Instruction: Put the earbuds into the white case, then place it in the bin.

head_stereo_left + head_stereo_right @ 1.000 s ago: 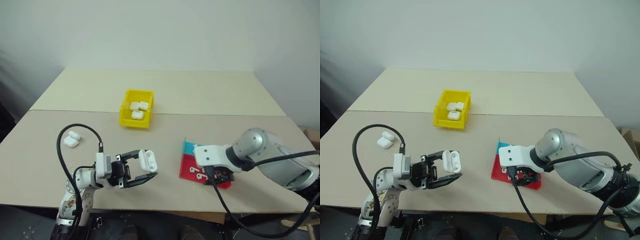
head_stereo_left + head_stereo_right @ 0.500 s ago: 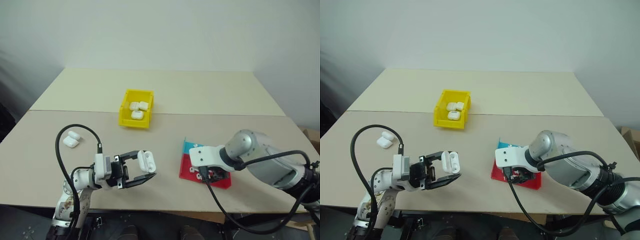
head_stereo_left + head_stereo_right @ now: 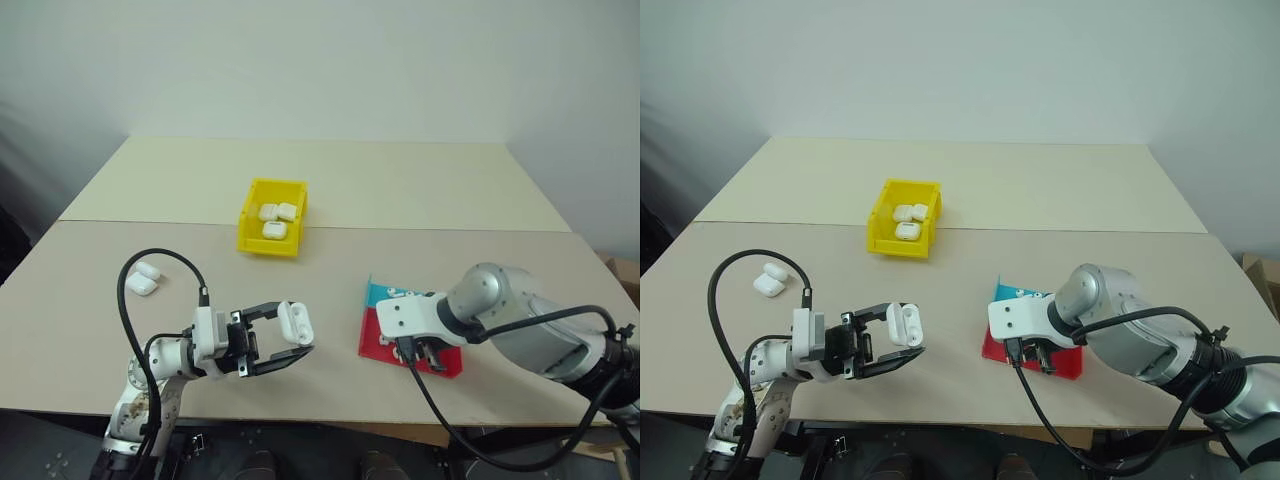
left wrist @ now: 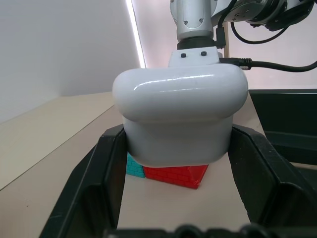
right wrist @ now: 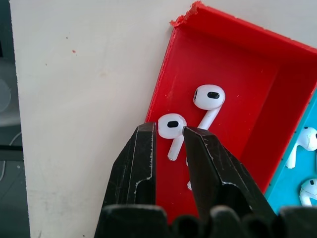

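From above, the yellow bin (image 3: 271, 231) at the table's far middle holds three white cases. The left gripper (image 3: 290, 340) pinches the white case (image 3: 295, 322) at the near left. At the right wrist, the right gripper (image 5: 169, 141), fingers narrowly apart, straddles one of the earbuds (image 5: 171, 128) in the red tray (image 5: 247, 94) at the near right.

Wall (image 3: 320, 60): plain white, closing the far side behind the tables.
Far table (image 3: 400, 185): beige top, set against the wall.
Near table (image 3: 330, 300): same beige, butted against it at a seam.
Floor (image 3: 40, 450): dark, below the near edge.
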`<act>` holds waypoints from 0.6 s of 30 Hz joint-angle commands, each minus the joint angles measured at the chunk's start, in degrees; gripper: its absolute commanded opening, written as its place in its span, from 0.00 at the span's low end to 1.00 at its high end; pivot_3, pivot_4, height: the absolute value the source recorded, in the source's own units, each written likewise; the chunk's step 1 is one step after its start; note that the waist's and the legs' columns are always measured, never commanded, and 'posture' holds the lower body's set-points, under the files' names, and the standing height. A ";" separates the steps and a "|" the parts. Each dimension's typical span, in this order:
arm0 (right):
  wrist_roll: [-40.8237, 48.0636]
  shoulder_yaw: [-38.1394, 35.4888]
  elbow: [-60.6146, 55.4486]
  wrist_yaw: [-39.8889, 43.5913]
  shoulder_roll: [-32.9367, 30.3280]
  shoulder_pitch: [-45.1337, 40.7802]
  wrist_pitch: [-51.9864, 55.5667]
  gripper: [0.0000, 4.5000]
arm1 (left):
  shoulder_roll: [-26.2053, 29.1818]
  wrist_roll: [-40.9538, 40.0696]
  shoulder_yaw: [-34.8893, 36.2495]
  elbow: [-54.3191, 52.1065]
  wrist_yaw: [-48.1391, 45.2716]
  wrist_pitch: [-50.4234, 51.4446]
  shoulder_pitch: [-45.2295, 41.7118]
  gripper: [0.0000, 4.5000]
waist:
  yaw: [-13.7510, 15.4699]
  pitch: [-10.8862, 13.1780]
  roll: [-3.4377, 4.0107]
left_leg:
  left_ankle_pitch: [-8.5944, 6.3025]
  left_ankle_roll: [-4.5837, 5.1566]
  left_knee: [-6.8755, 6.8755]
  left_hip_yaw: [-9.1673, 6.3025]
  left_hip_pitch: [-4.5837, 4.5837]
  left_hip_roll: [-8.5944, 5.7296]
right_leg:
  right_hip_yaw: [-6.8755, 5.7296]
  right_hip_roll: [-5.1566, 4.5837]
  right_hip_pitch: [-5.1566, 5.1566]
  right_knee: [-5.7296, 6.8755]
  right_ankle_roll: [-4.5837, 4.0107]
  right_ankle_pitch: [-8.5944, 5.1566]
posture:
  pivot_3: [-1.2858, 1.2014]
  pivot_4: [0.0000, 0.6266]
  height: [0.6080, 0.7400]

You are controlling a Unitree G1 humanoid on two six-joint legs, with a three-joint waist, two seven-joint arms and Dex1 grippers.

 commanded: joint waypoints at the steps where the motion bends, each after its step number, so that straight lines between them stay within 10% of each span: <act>1: -1.08 -0.57 -1.00 -0.02 0.59 0.08 -0.97 0.27 | 0.37 0.08 -0.15 -1.80 0.45 -1.23 -0.55 0.61 | -0.03 0.00 0.00 | 0.00 0.00 0.00 0.00 0.00 0.00 | 0.00 0.00 0.00 0.00 0.00 0.00 | 0.52 0.24 1.00; 13: -1.01 -5.98 -5.65 0.93 -0.69 0.92 -7.64 0.27 | 1.81 0.51 -0.26 -2.79 1.75 0.06 -0.11 0.61 | -0.01 0.00 0.00 | 0.00 0.00 -0.02 0.00 0.00 0.00 | 0.00 0.00 -0.01 -0.02 0.00 0.00 | 0.52 0.24 1.00; 18: -2.11 -6.23 -5.68 1.22 -0.33 1.38 -7.12 0.45 | 2.11 0.76 -0.57 -2.78 2.14 0.53 -0.12 0.61 | 0.00 0.00 0.00 | 0.00 0.00 -0.02 0.00 0.00 0.00 | -0.01 0.00 0.00 -0.04 0.00 0.00 | 0.52 0.24 1.00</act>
